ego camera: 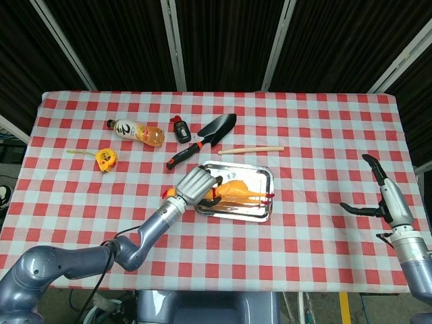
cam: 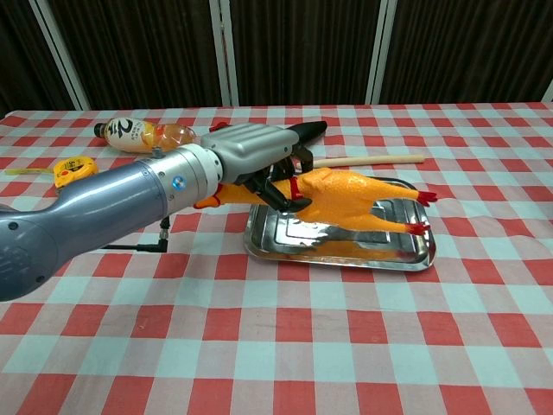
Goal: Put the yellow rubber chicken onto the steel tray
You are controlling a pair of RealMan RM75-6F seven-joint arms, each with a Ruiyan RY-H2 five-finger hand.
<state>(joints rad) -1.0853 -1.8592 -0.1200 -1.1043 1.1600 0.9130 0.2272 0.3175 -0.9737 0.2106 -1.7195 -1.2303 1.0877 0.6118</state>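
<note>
Left hand [cam: 251, 160] grips chicken [cam: 346, 197] at neck end | body low over tray [cam: 337, 246], maybe touching, ready to let go | right hand [ego camera: 385, 201] spread, holding nothing, parked well clear

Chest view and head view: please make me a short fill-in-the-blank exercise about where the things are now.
1. The left hand holds the yellow rubber ____.
2. The chicken's body is over the steel ____.
3. The trowel has a red and ____ handle.
4. The right hand holds ____, its fingers spread.

Missing words: chicken; tray; black; nothing
</note>
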